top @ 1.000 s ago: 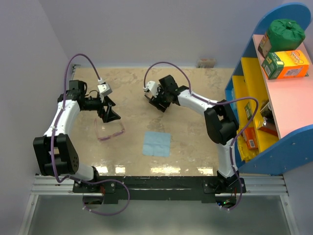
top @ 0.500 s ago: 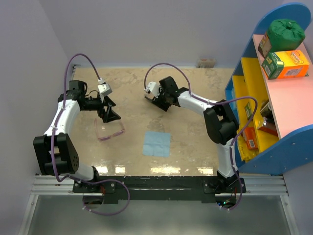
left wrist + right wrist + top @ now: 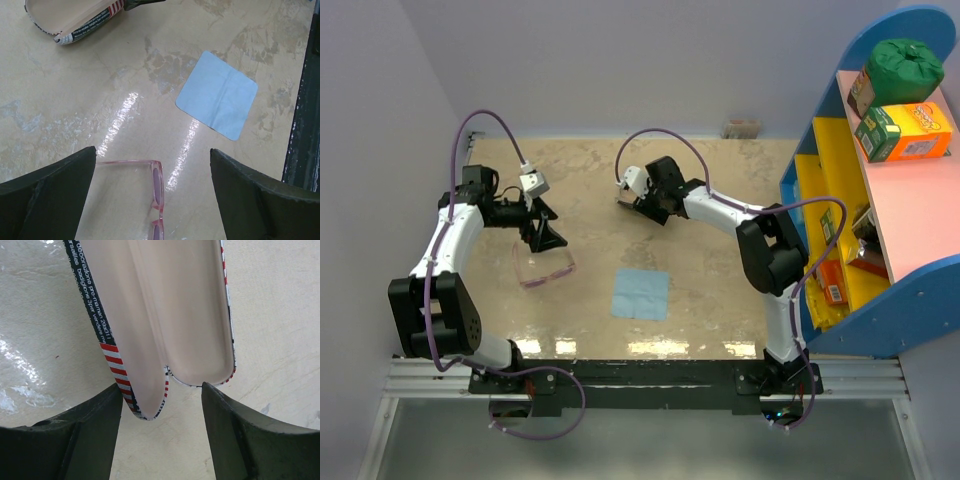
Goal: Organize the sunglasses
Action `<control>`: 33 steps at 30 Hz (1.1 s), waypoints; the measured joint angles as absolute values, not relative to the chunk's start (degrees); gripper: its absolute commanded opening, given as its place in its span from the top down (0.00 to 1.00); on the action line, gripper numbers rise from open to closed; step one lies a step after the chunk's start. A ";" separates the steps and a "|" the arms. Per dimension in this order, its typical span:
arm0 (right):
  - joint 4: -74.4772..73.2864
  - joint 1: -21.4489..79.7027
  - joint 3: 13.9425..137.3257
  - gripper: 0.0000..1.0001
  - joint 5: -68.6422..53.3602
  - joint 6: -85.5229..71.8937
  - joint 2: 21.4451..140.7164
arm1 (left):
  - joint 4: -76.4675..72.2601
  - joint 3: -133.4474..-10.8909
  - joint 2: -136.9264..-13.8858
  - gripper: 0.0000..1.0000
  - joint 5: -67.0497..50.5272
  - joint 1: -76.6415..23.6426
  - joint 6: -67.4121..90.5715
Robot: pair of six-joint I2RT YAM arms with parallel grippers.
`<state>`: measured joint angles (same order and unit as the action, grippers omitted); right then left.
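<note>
- Pick-up step: left gripper (image 3: 152, 151) hangs spread wide over the sunglasses (image 3: 155, 185) — next, lower and close on the frame.
- Right gripper (image 3: 161, 390) is part open at the end of the open case (image 3: 165, 305) (to steady it, seemingly).

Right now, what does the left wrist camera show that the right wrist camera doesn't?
Only the left wrist view shows the sunglasses and the blue cloth, lying apart. Only the right wrist view shows the open case close up, with its hinge crease and rounded end. Both show the case, just part of it in the left view, and the table.
</note>
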<state>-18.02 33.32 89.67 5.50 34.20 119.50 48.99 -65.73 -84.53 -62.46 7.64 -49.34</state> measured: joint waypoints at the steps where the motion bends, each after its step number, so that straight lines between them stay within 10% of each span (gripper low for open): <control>1: -18.00 33.32 89.67 0.34 5.63 34.30 119.50 | 49.06 -65.73 -84.53 0.00 -62.54 7.64 -49.56; 18: -18.92 33.32 88.25 0.30 5.96 33.78 116.95 | 51.86 -65.73 -84.75 0.00 -63.46 7.62 -52.25; 33: -26.65 33.30 69.89 0.34 -20.64 25.32 92.29 | 50.35 -66.24 -94.04 0.10 -59.61 -5.82 -52.53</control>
